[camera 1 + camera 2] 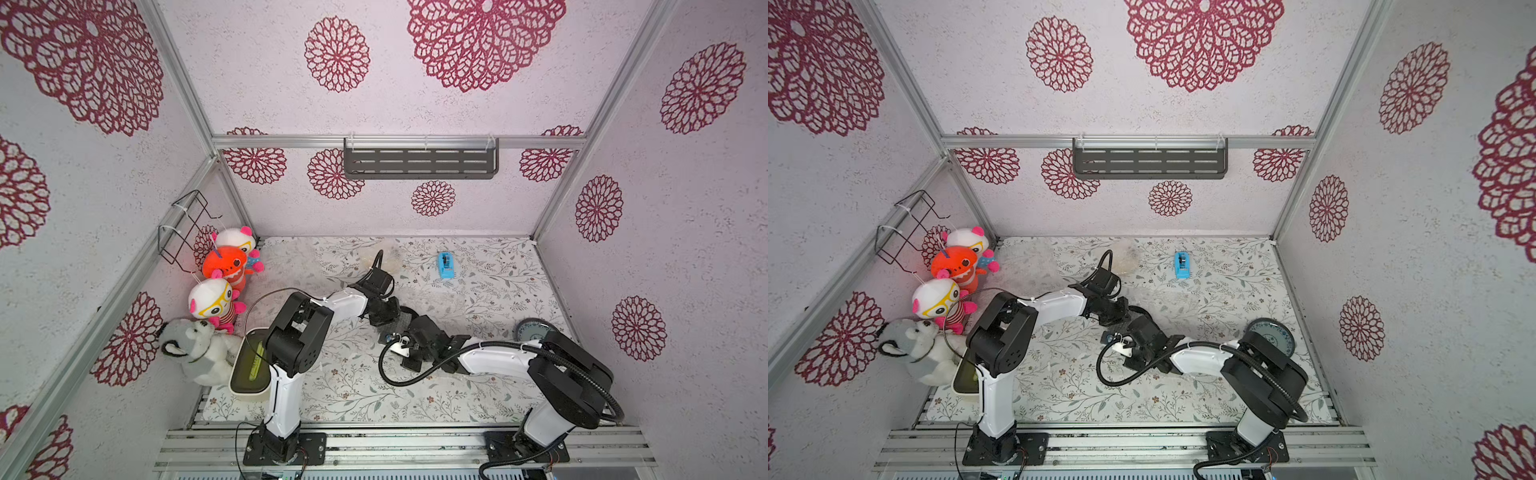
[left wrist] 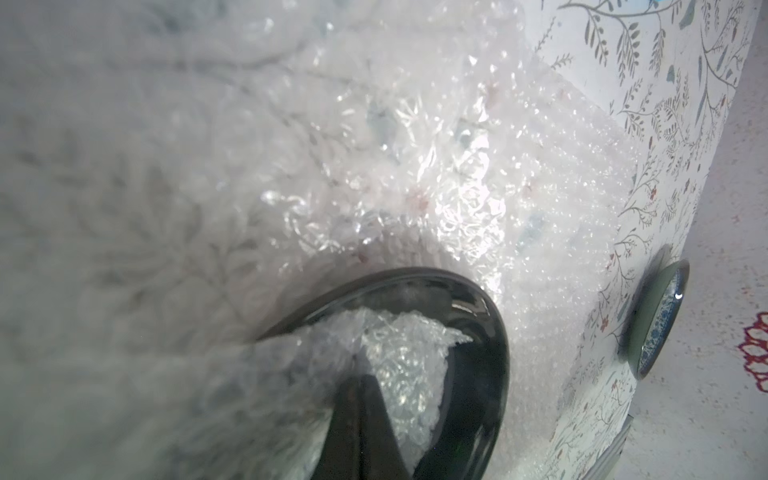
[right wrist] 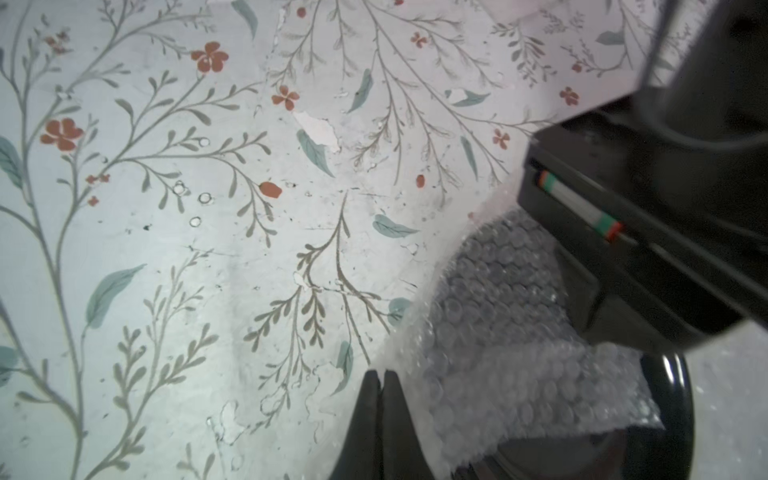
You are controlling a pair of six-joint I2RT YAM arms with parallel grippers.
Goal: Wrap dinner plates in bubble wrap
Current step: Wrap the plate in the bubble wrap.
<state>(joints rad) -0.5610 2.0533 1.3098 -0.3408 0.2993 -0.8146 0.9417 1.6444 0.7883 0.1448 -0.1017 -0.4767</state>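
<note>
Background clutter, mostly L side.
Four plush toys along L wall: white/pink w/ yellow glasses (image 1: 237,239) farthest, orange one (image 1: 226,264) just nearer, 2nd white/pink w/ glasses (image 1: 214,303), then grey-white dog-like one (image 1: 195,349) against cream container w/ dark green inside (image 1: 248,394). Blue tape dispenser (image 1: 445,265) far-centre on floral table cover (image 1: 353,386). Black wire rack (image 1: 187,228) on L wall; dark slotted shelf (image 1: 419,163) on far wall.

A staged robot test cell: silver aluminium frame rails (image 1: 282,142) carry pale wall panels with crimson rosettes (image 1: 337,54); a floral-papered tabletop (image 1: 353,386) lies under the jaws.
</note>
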